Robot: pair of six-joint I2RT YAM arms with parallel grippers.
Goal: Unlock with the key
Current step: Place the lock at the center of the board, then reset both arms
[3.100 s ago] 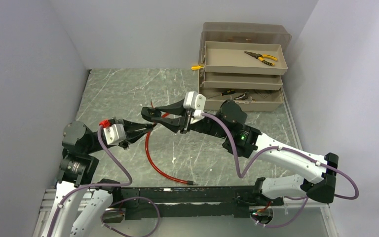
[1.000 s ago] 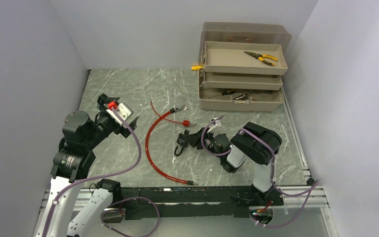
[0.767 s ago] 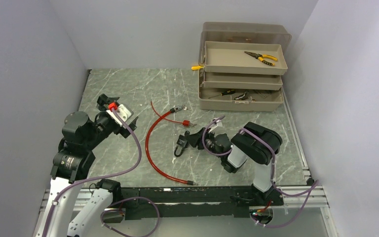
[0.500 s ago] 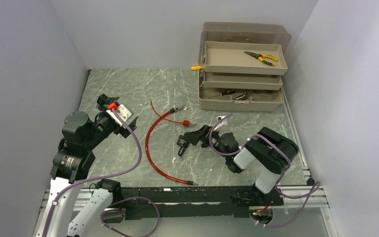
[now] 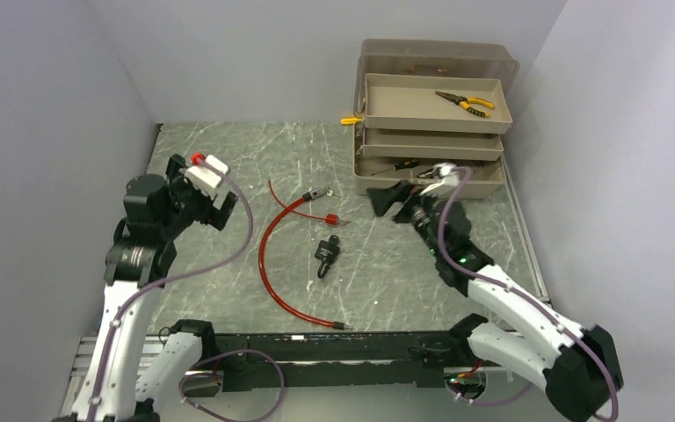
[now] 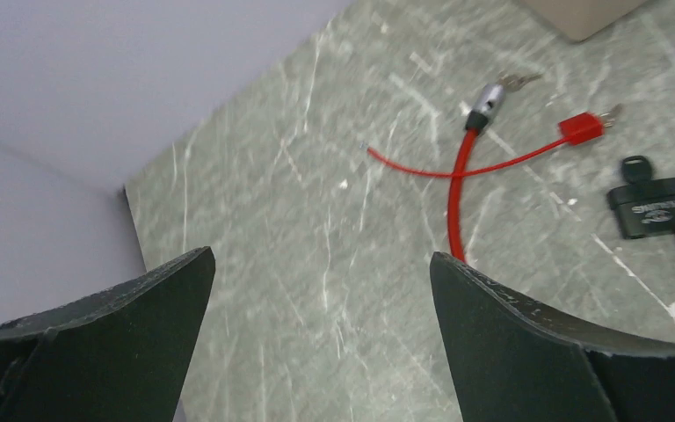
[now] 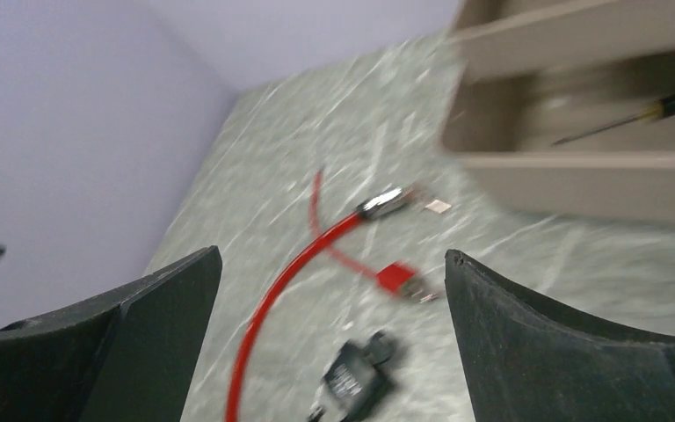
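Observation:
A black padlock (image 5: 324, 255) lies on the marble table (image 5: 228, 149), with the black head of a key (image 5: 332, 239) showing at its far end. A red cable (image 5: 262, 255) loops to its left, its metal end (image 5: 314, 194) and a red tag (image 5: 330, 219) lying farther back. My left gripper (image 5: 215, 198) hangs open at the left, well clear of the padlock (image 6: 649, 209) and key (image 6: 636, 167). My right gripper (image 5: 387, 200) is open and empty above the table near the toolbox, the blurred padlock (image 7: 352, 378) below and ahead of it.
A tan tiered toolbox (image 5: 431, 114) stands at the back right, with pliers (image 5: 464, 103) in its top tray and tools in the lower one. A yellow-handled tool (image 5: 350, 120) pokes out at its left. Grey walls close in on three sides.
My right gripper has opened, let go of the padlock and swung up and back toward the toolbox. The padlock now lies alone on the table. The left arm has shifted slightly farther back.

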